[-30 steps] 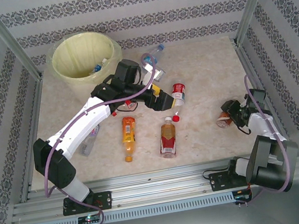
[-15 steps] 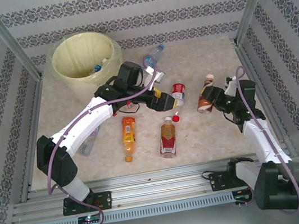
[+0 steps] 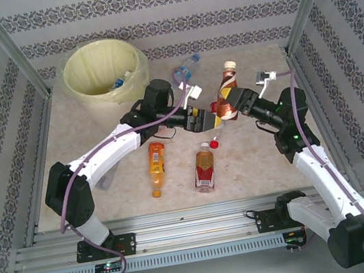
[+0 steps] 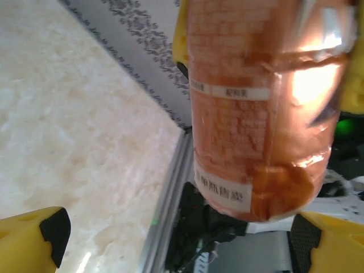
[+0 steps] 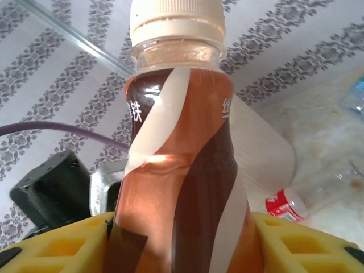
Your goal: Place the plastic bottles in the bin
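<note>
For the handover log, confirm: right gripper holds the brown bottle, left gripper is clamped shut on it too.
No: the left gripper is open, fingers either side of the brown bottle, per the left wrist view. The right gripper does hold it.

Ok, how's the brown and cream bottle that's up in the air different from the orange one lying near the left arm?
The brown-and-cream bottle is held off the table by the right pincer, roughly upright, cap up; the orange bottle lies flat on it, untouched. The first has a swirled brown and cream label; the second is mostly orange. Both are small plastic drink bottles outside the bin.
</note>
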`<act>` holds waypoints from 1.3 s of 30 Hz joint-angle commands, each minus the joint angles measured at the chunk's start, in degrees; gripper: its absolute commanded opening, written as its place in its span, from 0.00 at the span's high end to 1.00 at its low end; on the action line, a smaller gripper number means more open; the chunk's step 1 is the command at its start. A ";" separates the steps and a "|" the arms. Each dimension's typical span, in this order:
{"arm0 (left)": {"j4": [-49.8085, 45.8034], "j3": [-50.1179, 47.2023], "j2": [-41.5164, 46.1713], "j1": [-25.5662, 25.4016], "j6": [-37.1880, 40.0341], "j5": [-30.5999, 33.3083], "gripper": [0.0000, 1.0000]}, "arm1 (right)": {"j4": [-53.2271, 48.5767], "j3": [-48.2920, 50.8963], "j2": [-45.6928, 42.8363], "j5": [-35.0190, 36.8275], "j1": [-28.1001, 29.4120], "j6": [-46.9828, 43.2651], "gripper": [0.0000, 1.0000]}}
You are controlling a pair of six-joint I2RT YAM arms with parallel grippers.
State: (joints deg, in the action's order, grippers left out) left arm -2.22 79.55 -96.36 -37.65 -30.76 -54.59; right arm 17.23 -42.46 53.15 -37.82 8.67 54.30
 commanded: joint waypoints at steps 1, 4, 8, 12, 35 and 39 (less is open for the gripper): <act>17.59 -2.54 1.73 0.85 -11.50 -3.97 0.00 | 5.60 -3.03 0.27 1.22 3.11 1.08 0.46; 26.26 -4.30 1.85 1.16 -17.80 -5.32 0.01 | 6.41 -3.51 0.89 2.12 4.90 1.11 0.46; 30.49 -5.18 2.18 1.24 -20.41 -5.88 0.03 | 7.27 -3.60 1.66 2.75 6.42 1.23 0.47; 33.64 -5.89 2.73 1.24 -21.78 -6.37 0.04 | 7.52 -3.50 2.20 3.46 7.11 1.14 0.47; 36.50 -5.87 1.76 1.17 -24.26 -7.63 0.34 | 11.98 -3.06 4.42 3.32 8.45 2.65 0.49; 36.63 -5.79 1.82 1.17 -24.34 -7.90 0.44 | 11.76 -2.98 4.28 3.45 8.48 2.37 0.49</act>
State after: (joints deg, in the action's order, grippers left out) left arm 30.11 73.71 -95.20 -36.25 -55.07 -60.82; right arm 26.76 -44.64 57.32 -34.13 16.40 57.08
